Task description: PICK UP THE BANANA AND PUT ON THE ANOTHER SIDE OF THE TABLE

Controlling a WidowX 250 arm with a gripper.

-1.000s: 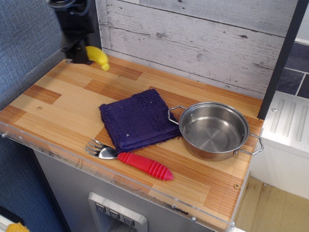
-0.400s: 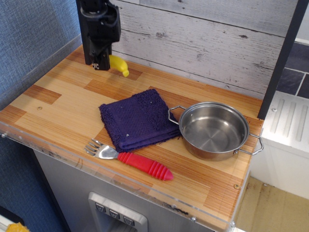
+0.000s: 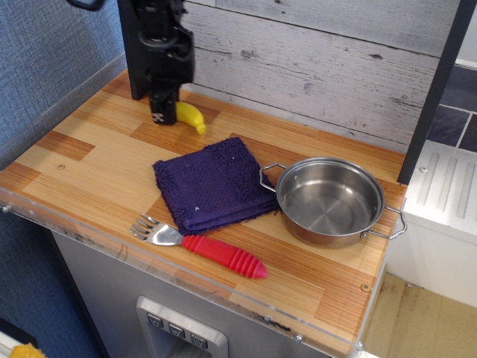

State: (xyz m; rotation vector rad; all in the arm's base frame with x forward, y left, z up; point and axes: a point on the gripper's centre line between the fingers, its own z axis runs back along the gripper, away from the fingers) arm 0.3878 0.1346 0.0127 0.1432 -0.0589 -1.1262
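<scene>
— While hanging low at the back left of the table [image 3: 89, 160], holding what?
— Gripper [image 3: 165, 112] pinching the banana [image 3: 191, 117] by its left end; rest of the fruit poking out to the right, just above the wood, near the back wall [image 3: 313, 67] and just behind the folded blue cloth [image 3: 212, 183].
— Likely trouble?
— Thin grip on one end only: could twist or slip free mid-carry. Might also drop onto the cloth, or roll toward the pot [image 3: 329, 201]. Fork [image 3: 201, 247] at the front edge, well apart.
</scene>
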